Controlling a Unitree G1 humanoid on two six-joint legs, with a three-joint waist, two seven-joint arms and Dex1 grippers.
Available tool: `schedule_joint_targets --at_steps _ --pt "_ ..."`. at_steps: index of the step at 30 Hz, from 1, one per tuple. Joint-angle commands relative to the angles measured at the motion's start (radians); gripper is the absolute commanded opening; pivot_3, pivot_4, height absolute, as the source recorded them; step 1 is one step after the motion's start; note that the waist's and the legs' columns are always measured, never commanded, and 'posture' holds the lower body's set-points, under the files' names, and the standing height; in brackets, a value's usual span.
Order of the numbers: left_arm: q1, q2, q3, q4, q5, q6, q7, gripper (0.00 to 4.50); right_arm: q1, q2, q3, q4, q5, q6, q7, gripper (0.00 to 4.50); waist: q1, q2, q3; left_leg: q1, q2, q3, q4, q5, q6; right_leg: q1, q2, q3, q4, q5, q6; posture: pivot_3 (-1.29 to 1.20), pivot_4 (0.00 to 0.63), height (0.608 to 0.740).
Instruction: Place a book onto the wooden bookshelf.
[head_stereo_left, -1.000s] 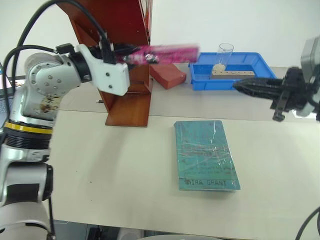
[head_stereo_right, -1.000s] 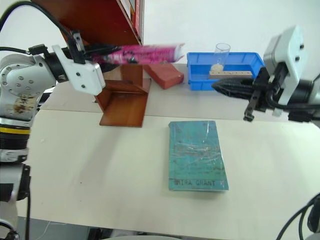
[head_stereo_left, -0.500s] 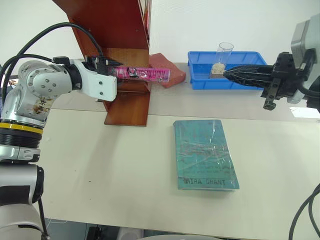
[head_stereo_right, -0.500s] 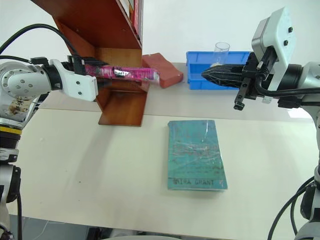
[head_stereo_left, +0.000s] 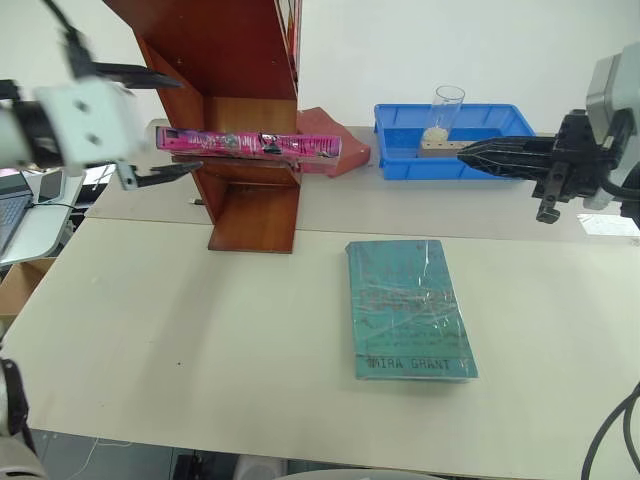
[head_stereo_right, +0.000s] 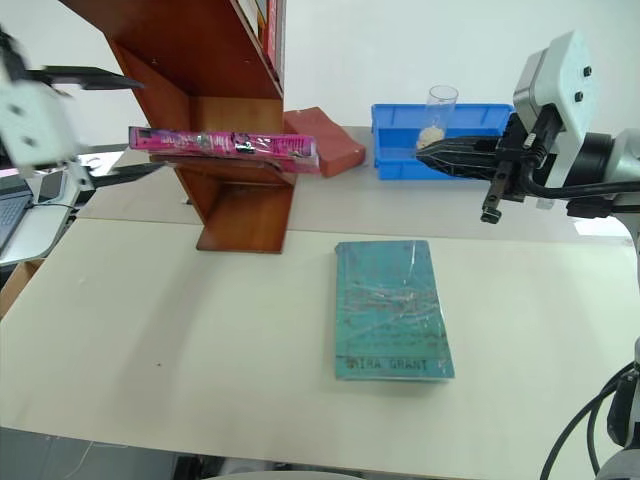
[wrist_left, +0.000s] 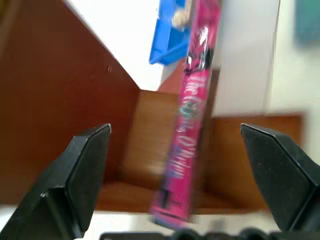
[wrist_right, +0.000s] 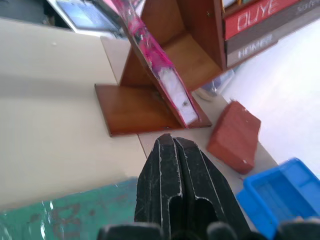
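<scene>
Nearby, red block (head_stereo_left: 335, 152) behind book (head_stereo_left: 250, 145).

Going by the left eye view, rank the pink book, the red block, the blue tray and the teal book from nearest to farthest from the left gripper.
From the left gripper:
1. Pink book, lying on the wooden bookshelf board right beside the open fingers.
2. Red block, just past the book's far end.
3. Teal book on the near table and blue tray at the back: too close to call.
</scene>
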Motion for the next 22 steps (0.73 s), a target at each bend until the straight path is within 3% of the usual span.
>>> schedule_joint_targets --at_steps 1,4,8,12,22 --pt "0.189 0.029 0.132 -0.112 -0.046 0.165 -0.009 4.4 0.044 -0.063 0.006 0.033 -0.059 -0.09 0.098 0.0 -0.001 -0.001 0.001 0.001 0.0 0.0 0.0 0.0 0.0 0.0 0.0 0.0 0.0 0.0 0.0 0.0 0.15 0.673" --pt "0.45 -0.005 0.249 -0.207 -0.043 0.183 -0.048 4.4 0.099 -0.109 0.033 0.082 -0.105 -0.14 0.176 0.0 -0.004 -0.003 0.002 0.005 0.0 0.003 -0.001 -0.001 0.001 0.002 -0.001 0.001 0.001 0.001 -0.005 0.0 0.15 0.673" --pt "0.618 -0.062 0.315 -0.2 -0.003 0.157 -0.01 4.4 0.156 -0.132 0.06 0.148 -0.178 -0.225 0.228 0.0 -0.004 -0.005 0.003 0.006 0.003 0.004 -0.002 -0.001 0.001 0.0 0.0 0.0 0.003 0.002 -0.009 0.0 0.15 0.673" --pt "0.672 -0.098 0.331 -0.187 -0.007 0.148 0.014 4.4 0.24 -0.153 0.065 0.217 -0.272 -0.355 0.252 0.0 0.007 -0.005 0.003 0.006 0.002 0.007 -0.002 -0.001 0.001 0.001 -0.003 0.0 0.0 0.002 -0.009 0.0 0.15 0.673" --pt "0.632 -0.115 0.29 -0.2 -0.063 0.183 0.02 4.4 0.257 -0.147 0.037 0.193 -0.267 -0.343 0.244 0.0 -0.001 -0.004 0.003 0.006 0.004 0.011 -0.002 -0.001 0.001 0.0 -0.003 0.001 0.0 0.002 -0.01 0.0 0.15 0.673"
